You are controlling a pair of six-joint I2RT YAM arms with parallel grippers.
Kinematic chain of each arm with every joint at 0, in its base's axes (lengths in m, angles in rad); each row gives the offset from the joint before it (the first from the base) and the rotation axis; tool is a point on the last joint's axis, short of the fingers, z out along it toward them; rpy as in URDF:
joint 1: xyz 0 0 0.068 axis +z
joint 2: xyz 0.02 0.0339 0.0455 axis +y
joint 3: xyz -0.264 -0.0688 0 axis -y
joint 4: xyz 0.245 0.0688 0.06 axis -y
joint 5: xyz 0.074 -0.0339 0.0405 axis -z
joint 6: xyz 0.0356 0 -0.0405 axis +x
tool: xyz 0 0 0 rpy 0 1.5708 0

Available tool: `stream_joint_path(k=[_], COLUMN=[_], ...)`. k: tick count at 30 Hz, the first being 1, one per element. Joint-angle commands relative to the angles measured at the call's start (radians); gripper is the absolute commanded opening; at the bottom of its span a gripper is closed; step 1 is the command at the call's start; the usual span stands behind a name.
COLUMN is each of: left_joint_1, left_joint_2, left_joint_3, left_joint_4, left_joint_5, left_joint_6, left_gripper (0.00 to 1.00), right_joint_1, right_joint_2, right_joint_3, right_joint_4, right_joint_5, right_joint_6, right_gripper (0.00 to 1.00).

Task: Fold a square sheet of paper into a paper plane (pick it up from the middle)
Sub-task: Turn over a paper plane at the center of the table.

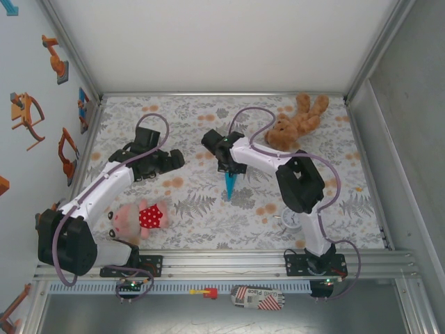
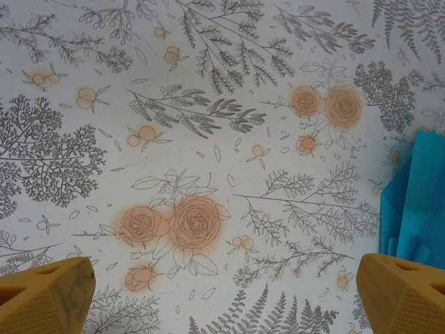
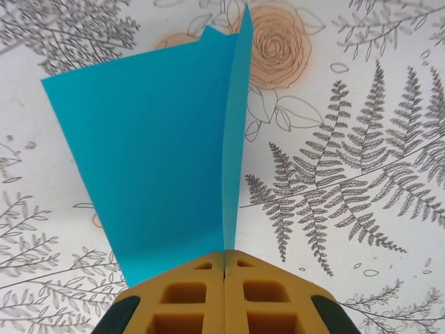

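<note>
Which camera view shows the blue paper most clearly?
The right wrist view: the blue paper is large there, pinched by the shut right gripper. The top view gives a small sliver; the left wrist view, one edge.

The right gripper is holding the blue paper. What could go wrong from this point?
1. The right gripper pinches the paper plane only at one end; the thin paper may slip or crease.
2. The open left gripper is close beside it; a move could snag a flap.

paper plane [image 1: 229,183] left of teddy bear [image 1: 295,124]
</note>
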Motion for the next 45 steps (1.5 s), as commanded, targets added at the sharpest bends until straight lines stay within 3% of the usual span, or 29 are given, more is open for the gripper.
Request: stream_joint_path(k=[1, 6, 9, 12, 20, 25, 28, 34, 42, 45], left_joint_1=[0.031, 0.088, 0.121, 0.132, 0.128, 0.094, 0.052, -0.02, -0.072, -0.087], left_joint_2=[-0.037, -0.048, -0.057, -0.065, -0.081, -0.039, 0.001, 0.126, 0.289, 0.329], left_joint_3=[-0.026, -0.072, -0.136, -0.176, -0.291, -0.3, -0.277, -0.205, -0.076, -0.038], left_joint_4=[0.019, 0.099, 0.186, 0.224, 0.416, 0.457, 0.451, 0.427, 0.391, 0.363], left_joint_5=[0.038, 0.15, 0.216, 0.231, 0.345, 0.4, 0.392, 0.381, 0.391, 0.374], left_joint_6=[-0.046, -0.101, -0.158, -0.191, -0.27, -0.278, -0.274, -0.27, -0.25, -0.242], left_gripper=[0.96, 0.96, 0.96, 0.97, 0.97, 1.0, 0.97, 0.84, 0.59, 0.55], right_joint_1=[-0.003, -0.003, -0.014, -0.039, -0.1, -0.13, -0.144, -0.16, -0.17, -0.17], right_joint_2=[-0.099, -0.181, -0.216, -0.224, -0.194, -0.191, -0.195, -0.205, -0.211, -0.211], right_joint_3=[-0.001, -0.045, -0.115, -0.207, -0.435, -0.563, -0.613, -0.678, -0.71, -0.708], right_joint_4=[0.03, 0.254, 0.419, 0.59, 0.982, 1.148, 1.198, 1.218, 1.235, 1.235], right_joint_5=[0.039, -0.162, -0.323, -0.472, -0.694, -0.73, -0.733, -0.706, -0.701, -0.703], right_joint_6=[-0.069, -0.304, -0.359, -0.345, -0.207, -0.145, -0.131, -0.123, -0.119, -0.121], right_gripper=[0.0, 0.0, 0.0, 0.0, 0.0, 0.0, 0.0, 0.0, 0.0, 0.0])
